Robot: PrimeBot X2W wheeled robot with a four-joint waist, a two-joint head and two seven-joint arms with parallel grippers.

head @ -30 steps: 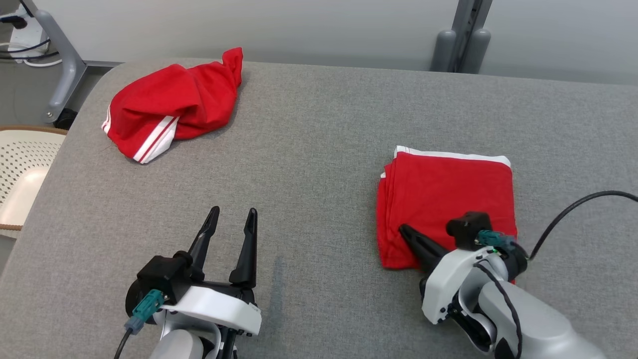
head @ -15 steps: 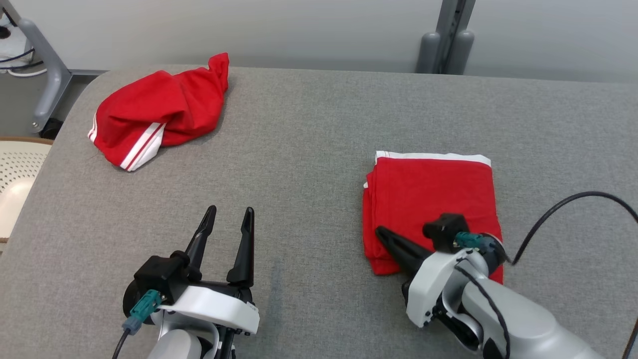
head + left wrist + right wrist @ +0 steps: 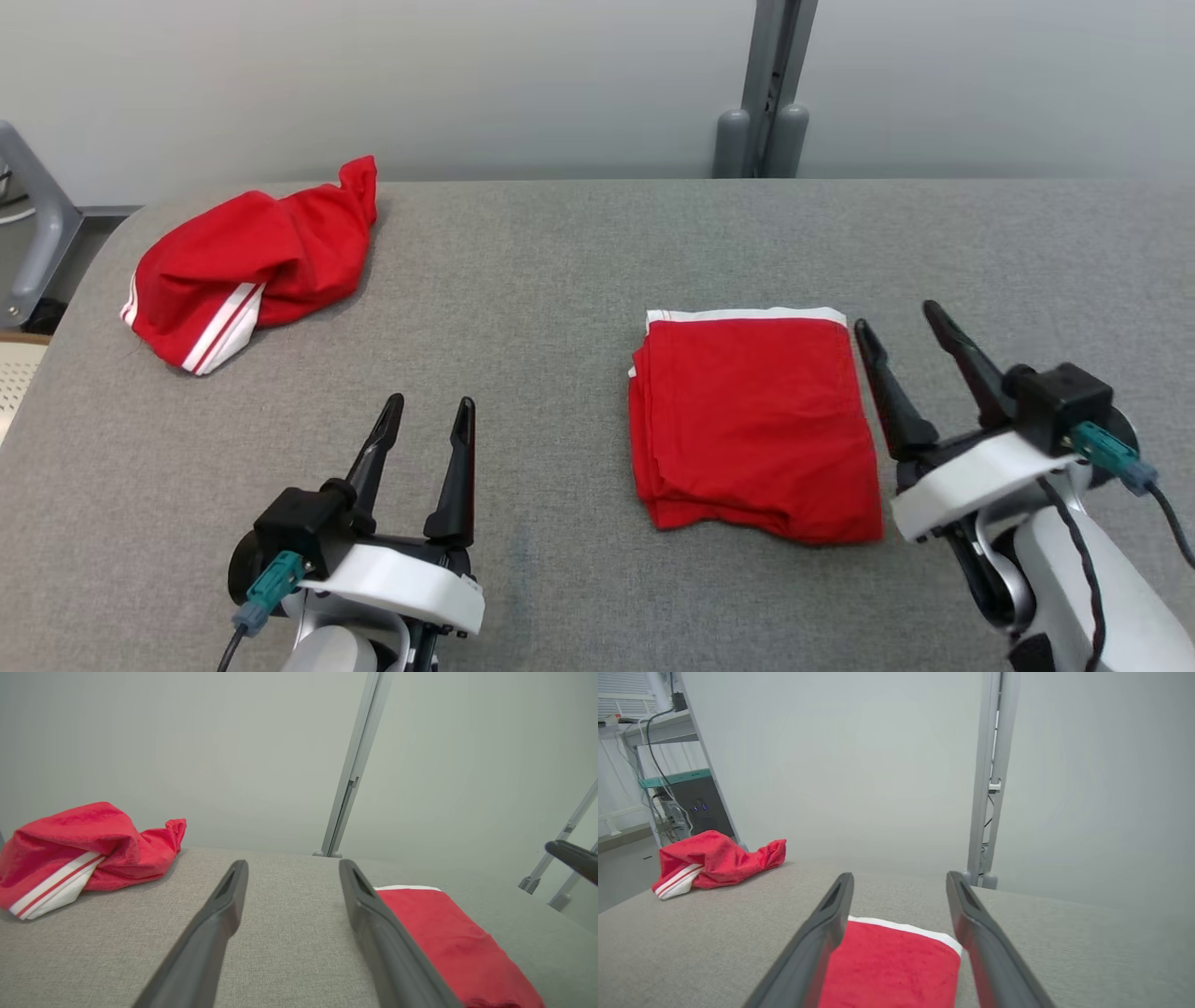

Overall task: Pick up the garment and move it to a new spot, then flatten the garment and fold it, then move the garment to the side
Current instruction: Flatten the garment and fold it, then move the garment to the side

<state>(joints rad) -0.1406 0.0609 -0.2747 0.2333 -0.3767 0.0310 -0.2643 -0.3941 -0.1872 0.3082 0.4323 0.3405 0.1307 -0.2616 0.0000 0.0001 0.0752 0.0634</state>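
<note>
A folded red garment (image 3: 752, 420) with a white edge lies flat on the grey table (image 3: 560, 280), right of centre; it also appears in the left wrist view (image 3: 448, 933) and in the right wrist view (image 3: 892, 966). My right gripper (image 3: 894, 322) stands open just to the garment's right, raised clear of it, with nothing between its fingers (image 3: 831, 914). My left gripper (image 3: 429, 411) rests open near the table's front left, well away from the cloth. A second, crumpled red garment (image 3: 247, 261) with white stripes sits at the far left corner (image 3: 79, 854) (image 3: 710, 861).
A grey post (image 3: 766, 89) rises behind the table's far edge against a pale wall. A grey metal frame leg (image 3: 33, 233) stands off the table's left corner. Bare grey table surface lies between the two garments and in front of them.
My right gripper let go of the folded garment, opened, and swung off it to its right side. The head camera tilted up, shifting the whole picture down and left.
</note>
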